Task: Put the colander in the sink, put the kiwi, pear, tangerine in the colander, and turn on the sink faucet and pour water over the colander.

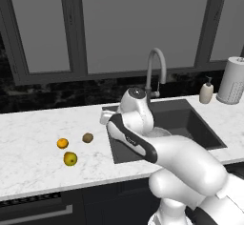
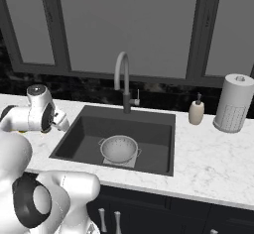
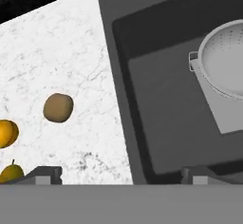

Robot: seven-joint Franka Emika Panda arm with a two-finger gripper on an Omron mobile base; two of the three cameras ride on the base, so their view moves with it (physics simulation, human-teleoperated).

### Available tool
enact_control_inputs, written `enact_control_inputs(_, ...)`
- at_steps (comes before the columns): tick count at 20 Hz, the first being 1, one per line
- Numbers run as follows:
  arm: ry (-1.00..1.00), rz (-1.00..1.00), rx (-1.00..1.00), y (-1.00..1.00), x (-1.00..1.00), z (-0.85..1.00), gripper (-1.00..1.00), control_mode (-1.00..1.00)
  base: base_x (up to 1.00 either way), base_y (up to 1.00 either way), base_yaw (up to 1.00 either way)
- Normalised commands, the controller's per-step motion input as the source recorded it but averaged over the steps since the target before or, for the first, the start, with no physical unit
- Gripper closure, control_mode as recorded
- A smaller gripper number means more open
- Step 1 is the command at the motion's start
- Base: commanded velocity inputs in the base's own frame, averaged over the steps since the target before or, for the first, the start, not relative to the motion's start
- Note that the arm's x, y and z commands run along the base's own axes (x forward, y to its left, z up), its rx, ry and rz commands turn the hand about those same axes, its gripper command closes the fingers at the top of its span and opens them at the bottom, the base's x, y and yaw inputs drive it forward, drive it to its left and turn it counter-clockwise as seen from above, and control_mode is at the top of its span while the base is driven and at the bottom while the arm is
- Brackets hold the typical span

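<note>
Colander sits in sink; tool released, nothing held; next: descend on kiwi, left-centre of hand view.

arm: glossy white rounded shells; dark joint bands | fingertips: small, dark

Colander sits in sink, faucet behind it. On counter left of sink: kiwi nearest, tangerine further left, pear in front of both.
</note>
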Motion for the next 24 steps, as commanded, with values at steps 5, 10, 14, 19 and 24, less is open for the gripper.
enact_control_inputs(5, 0.13, -0.14, 0.0, 0.55, 0.17, 0.18, -1.0, -1.0, 0.0, 0.0, 0.0)
enact_control_inputs(10, 0.13, -0.05, 0.03, 0.39, 0.07, 0.02, -1.0, -1.0, 0.0, 0.0, 0.0)
enact_control_inputs(14, 0.0, -0.05, 0.0, 0.34, 0.2, -0.23, -1.0, -1.0, 0.0, 0.0, 0.0)
enact_control_inputs(19, 0.0, -0.12, 0.0, 0.36, 0.4, -0.3, -1.0, -1.0, 0.0, 0.0, 0.0)
enact_control_inputs(24, 0.03, -0.06, 0.0, 0.18, 0.4, -0.24, -1.0, -1.0, 0.0, 0.0, 0.0)
